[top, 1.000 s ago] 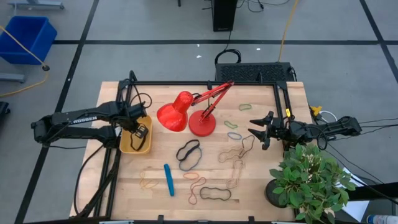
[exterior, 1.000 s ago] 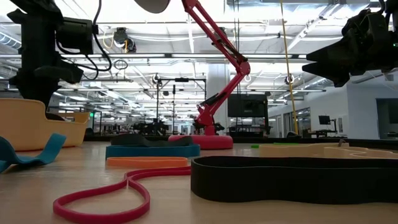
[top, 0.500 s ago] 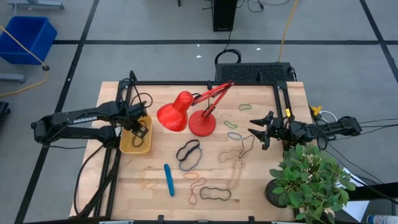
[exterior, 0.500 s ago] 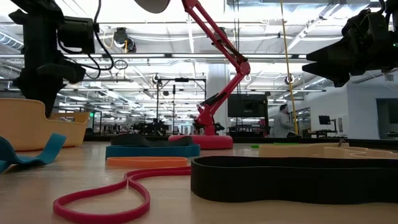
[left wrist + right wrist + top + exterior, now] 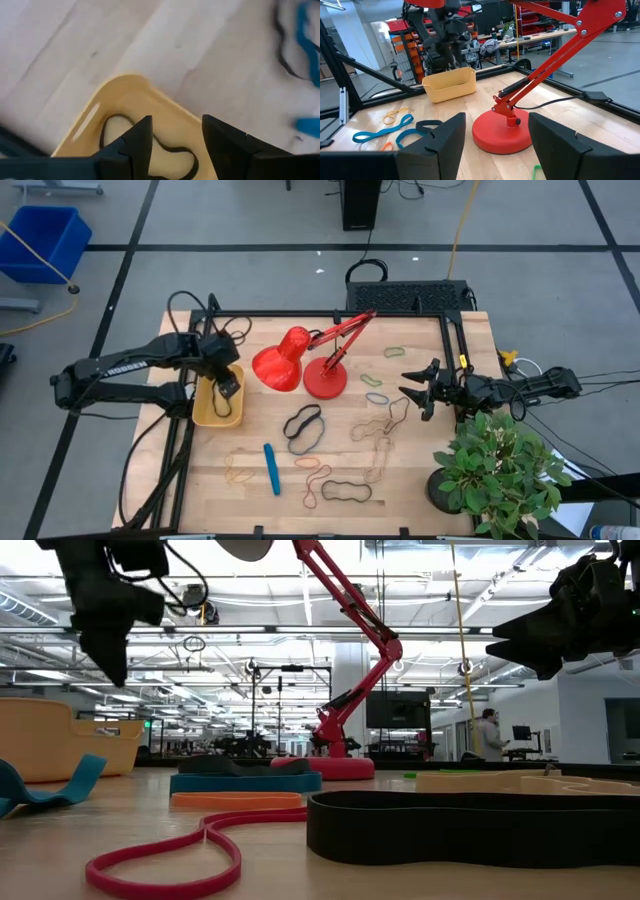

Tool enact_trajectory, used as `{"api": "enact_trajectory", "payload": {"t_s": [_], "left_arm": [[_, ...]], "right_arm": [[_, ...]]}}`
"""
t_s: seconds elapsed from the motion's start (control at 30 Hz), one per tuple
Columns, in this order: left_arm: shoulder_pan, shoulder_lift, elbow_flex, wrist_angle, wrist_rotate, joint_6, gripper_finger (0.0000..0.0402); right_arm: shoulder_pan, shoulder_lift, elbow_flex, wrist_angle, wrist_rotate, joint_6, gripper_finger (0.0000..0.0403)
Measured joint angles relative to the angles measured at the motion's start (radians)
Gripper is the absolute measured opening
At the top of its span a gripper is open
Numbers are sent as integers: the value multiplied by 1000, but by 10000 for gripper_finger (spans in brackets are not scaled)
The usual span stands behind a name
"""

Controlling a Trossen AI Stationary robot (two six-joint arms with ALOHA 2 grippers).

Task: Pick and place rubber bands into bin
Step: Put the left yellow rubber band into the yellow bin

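Note:
The yellow bin (image 5: 215, 408) stands at the table's left, and a black rubber band (image 5: 172, 148) lies on its floor. My left gripper (image 5: 175, 134) hangs open just above the bin (image 5: 125, 82), touching nothing; it also shows in the high view (image 5: 228, 384) and the low view (image 5: 110, 655). Several rubber bands lie flat on the wood: a black and a blue one together, a black one near the front edge (image 5: 346, 491), tan ones (image 5: 375, 430), an orange one (image 5: 316, 478). My right gripper (image 5: 415, 395) waits open and level at the table's right, shown empty in its own view (image 5: 497, 132).
A red desk lamp (image 5: 305, 365) stands mid-table, its base (image 5: 502, 131) ahead of my right gripper. A blue rubber band lies near the front. A potted plant (image 5: 495, 470) fills the front right corner. A black frame (image 5: 330, 315) borders the table's far side.
My left gripper has risen out of the bin and rolled at the wrist; its arm's elbow has lifted with it. The bin has stayed in place.

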Motion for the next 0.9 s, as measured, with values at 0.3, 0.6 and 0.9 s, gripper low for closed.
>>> {"api": "enact_trajectory", "payload": {"t_s": [0.3,0.6,0.9], "left_arm": [[-58,0,7,156,130,-71,180],[-108,0,7,215,141,165,179],[-357,45,7,222,122,271,179]], "right_arm": [[0,0,0,0,0,0,210],[0,0,0,0,0,0,210],[0,0,0,-2,0,0,210]]}}
